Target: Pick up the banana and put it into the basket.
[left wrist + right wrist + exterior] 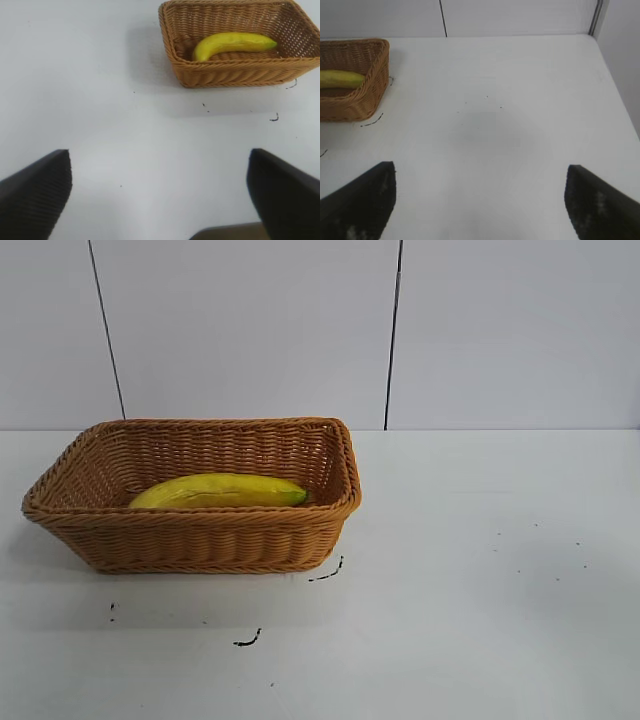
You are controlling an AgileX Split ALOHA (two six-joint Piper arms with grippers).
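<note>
Grippers first: your left gripper (160, 200) hangs above bare table (100, 100), fingers (35, 195) spread wide and holding nothing, well apart from the basket (225, 75). Your right gripper (480, 200) is likewise wide open and empty over the table, the basket off to one side. Farther out, the banana (220, 490) lies inside the basket along its length, greenish tip toward the right arm's end.

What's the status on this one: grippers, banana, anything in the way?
Left gripper open, empty, back from the basket. Right gripper open, empty, over bare table. Banana lying inside the basket. Nothing in the way.
</note>
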